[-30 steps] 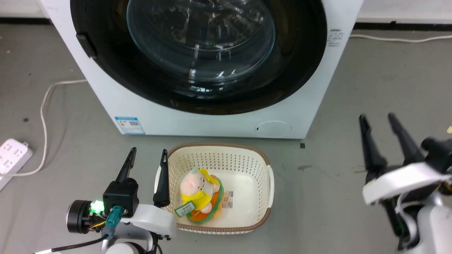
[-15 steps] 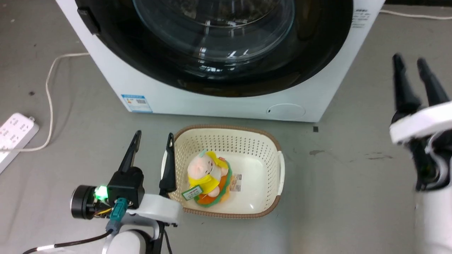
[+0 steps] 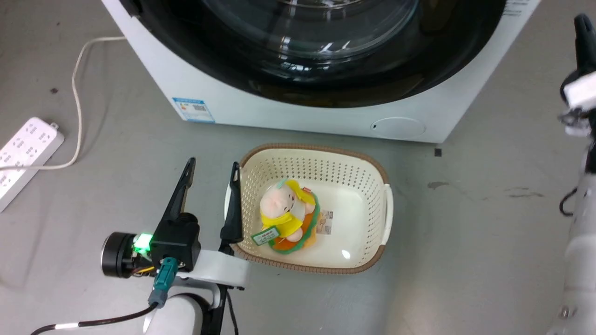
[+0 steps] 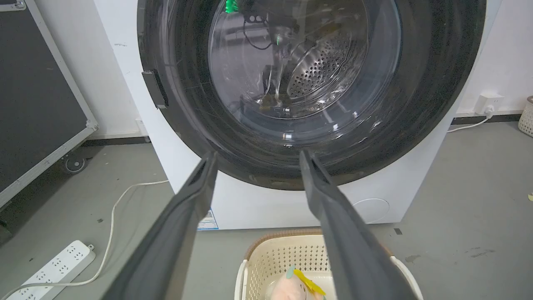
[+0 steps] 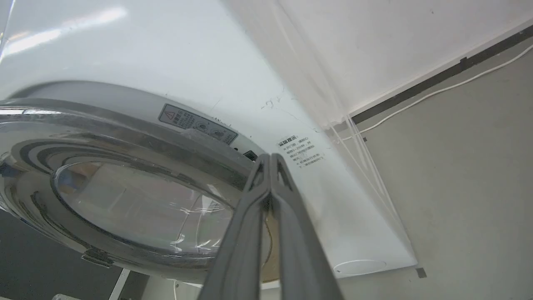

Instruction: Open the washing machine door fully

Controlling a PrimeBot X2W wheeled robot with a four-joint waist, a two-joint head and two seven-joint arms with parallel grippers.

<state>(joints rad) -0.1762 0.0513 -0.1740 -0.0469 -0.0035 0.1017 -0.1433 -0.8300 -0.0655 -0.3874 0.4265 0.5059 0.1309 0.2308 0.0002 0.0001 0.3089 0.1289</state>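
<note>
Since a second ago the right end effector point(image 3: 582, 23) has climbed from the lower right of the head view to its upper right edge. Its two dark fingers, spread then, are now pressed together. The head camera has shifted too, so we do not count the new framing of machine and basket as a move. The left end effector point(image 3: 213, 164) keeps its place by the basket, fingers apart as before.

Right wrist view: the joined fingers taper to one point. That point lies over the right side of the washing machine door point(image 5: 125, 196), by its bright rim and a small printed label on the white front. We cannot tell whether it touches.

Left wrist view: the door faces us, a big glossy black disc with a clear glass bowl at its centre and the perforated steel drum visible through it. The latch tab point(image 4: 155, 89) sits on the disc's left edge. From this angle the door looks flat against the washing machine point(image 3: 326, 122).

Head view: a cream basket point(image 3: 321, 150) stands on the grey floor point(image 3: 489, 232) just in front of the machine, with a plush toy point(image 3: 286, 209) inside. The left end effector's inner finger overlaps the basket's left rim. A white power strip point(image 3: 25, 153) and its cable point(image 3: 77, 93) lie at far left. The round filter cover point(image 3: 397, 127) sits low on the machine's right.
</note>
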